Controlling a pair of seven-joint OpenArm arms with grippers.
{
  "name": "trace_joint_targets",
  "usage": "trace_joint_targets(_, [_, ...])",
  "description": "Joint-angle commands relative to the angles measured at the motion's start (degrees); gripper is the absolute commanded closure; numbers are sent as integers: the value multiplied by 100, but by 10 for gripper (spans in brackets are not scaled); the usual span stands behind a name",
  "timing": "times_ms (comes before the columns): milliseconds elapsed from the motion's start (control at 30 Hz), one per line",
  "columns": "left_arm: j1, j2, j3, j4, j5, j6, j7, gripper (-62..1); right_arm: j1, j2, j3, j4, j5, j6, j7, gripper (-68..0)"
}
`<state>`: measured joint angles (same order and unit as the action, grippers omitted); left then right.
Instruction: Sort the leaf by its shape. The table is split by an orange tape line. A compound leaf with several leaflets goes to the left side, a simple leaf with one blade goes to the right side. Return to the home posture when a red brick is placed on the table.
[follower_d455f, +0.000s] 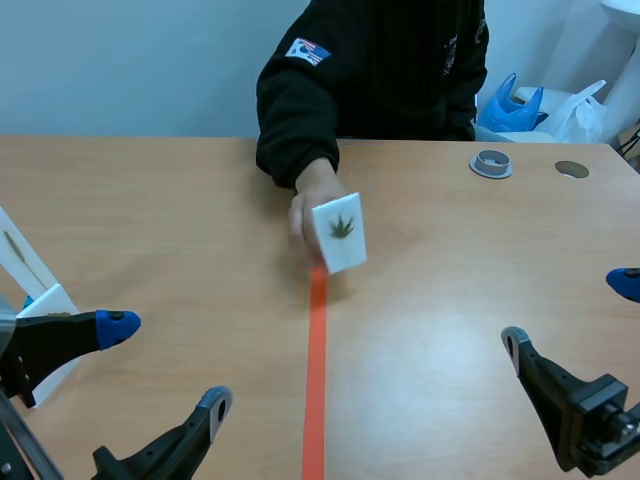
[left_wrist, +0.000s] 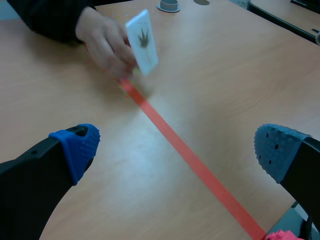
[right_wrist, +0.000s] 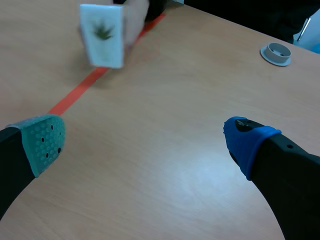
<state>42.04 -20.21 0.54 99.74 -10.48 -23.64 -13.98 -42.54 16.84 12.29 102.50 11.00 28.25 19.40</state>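
Both wide open, empty: L hand (left_wrist: 177, 147), R hand (right_wrist: 145, 141); person (follower_d455f: 370, 70) holds leaf card (follower_d455f: 340, 232) at tape line (follower_d455f: 316, 380).

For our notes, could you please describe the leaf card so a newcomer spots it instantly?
Follow the orange tape line to its far end, where a person's hand is. The white card it holds bears a dark, many-fingered leaf.

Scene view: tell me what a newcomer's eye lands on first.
A person's hand holds a white card, printed with a dark many-pointed leaf, upright over the far end of the orange tape line. Nearer, the left end effector and right end effector sit open, one each side of the line.
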Motion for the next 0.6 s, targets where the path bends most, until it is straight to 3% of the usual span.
trace_joint_targets(0, [0, -59, -55, 39, -61, -9, -120, -623, 79, 61, 92, 4, 101, -17, 114, -679])
trace_joint_targets(567, [-4, -190, -55, 37, -61, -9, -151, -623, 79, 61, 92, 4, 103, -17, 131, -679])
